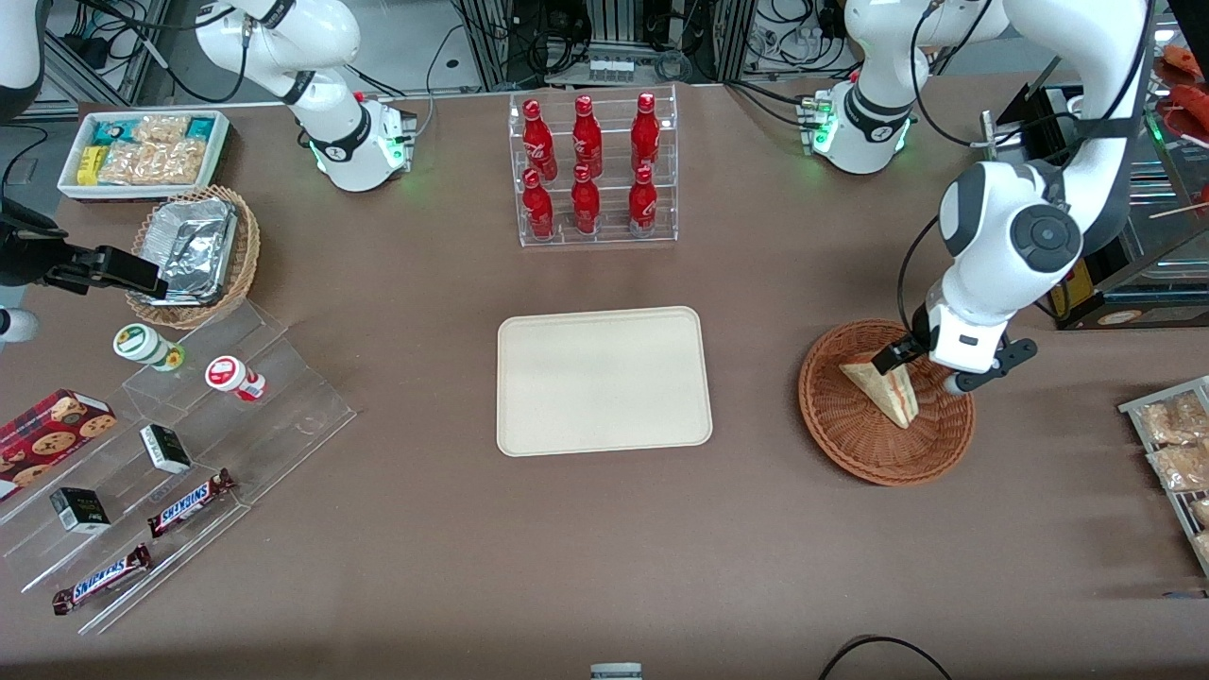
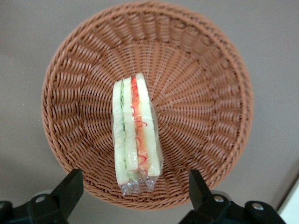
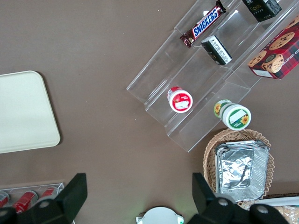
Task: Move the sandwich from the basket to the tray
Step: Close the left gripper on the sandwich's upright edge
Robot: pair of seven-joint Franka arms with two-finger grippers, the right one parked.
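Sandwich (image 2: pixel 135 133) is found lying in the basket (image 2: pixel 205 93), directly beneath the hand (image 2: pixel 135 196) and between the lines of its two fingers (image 2: pixel 70 186), which are spread wide and grasp nothing. The wedge stands on edge, its cut face turned up toward the wrist camera; pale bread slices are seen with red, orange and green filling between them, all sealed in clear film gathered into a crimp at the end nearest the hand. It is judged light, soft and easily crushed; the film is likely slippery. A grasp across the flat bread faces, at mid-length, with modest pressure, is judged soundest, since the layers would be pressed together, not sheared apart. The crimped end is judged a poor hold.

The basket is round, shallow, reddish-brown wicker, with ribbed weave radiating from its centre; its sloped wall may obstruct a finger during descent. The tray (image 1: pixel 604 380), flat, cream-beige, matt, with rounded corners and a low rim, lies on the brown worktop (image 1: pixel 604 548), well apart from the hand toward the parked arm's end.
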